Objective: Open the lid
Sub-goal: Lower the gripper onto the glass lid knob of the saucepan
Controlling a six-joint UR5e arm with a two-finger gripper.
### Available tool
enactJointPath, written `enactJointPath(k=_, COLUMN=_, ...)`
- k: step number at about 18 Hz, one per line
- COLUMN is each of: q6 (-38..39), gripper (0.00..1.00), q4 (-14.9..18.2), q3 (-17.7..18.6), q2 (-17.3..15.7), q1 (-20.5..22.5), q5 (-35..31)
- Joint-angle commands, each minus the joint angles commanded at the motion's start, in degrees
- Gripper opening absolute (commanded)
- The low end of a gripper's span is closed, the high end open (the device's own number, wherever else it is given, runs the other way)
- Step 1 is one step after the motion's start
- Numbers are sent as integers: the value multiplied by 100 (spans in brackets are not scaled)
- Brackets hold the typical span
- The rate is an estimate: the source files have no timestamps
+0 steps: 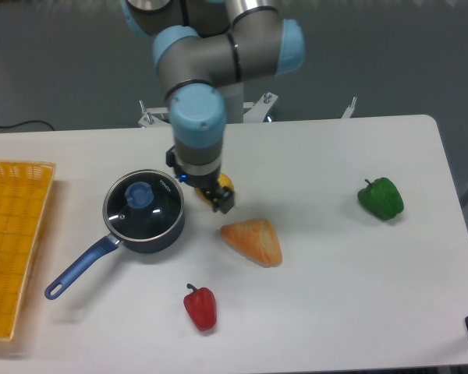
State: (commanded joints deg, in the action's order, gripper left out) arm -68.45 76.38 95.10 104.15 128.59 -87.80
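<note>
At the far left we are keeping clear of the yellow basket (15,241), which plays no part here. Next comes the saucepan (144,226), its long blue handle (79,269) pointing down-left toward us, and the lid (143,204) is sitting flat and closed on it, blue knob (140,194) at the centre.

Just right of the pan rim we are hovering the gripper (212,195), which is covering most of the yellow pepper (225,183). It is carrying nothing, but from this angle we cannot tell whether its fingers are spread or closed.

To do this step well, we are judging that the gripper needs to be carried left until it is centred over the knob, with fingers spread wide enough to straddle it, then lowered straight down so the glass is not struck. Lifting vertically should keep the pan from dragging.

Further right, the orange wedge (253,240), the red pepper (200,306) and the green pepper (381,198) are lying well apart from that path.
</note>
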Motion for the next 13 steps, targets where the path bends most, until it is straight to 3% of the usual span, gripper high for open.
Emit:
enactJointPath(k=4, q6=147, gripper=100, q4=-44, q3=17, q2=166, q1=-439, q5=-17)
enactJointPath(k=8, q6=420, gripper=100, q4=-623, q3=97, q2=316, q1=-782, q5=-35)
enactJointPath(k=13, q6=482, gripper=100, q4=-633, q3=140, q2=299, q1=-976, q5=-176)
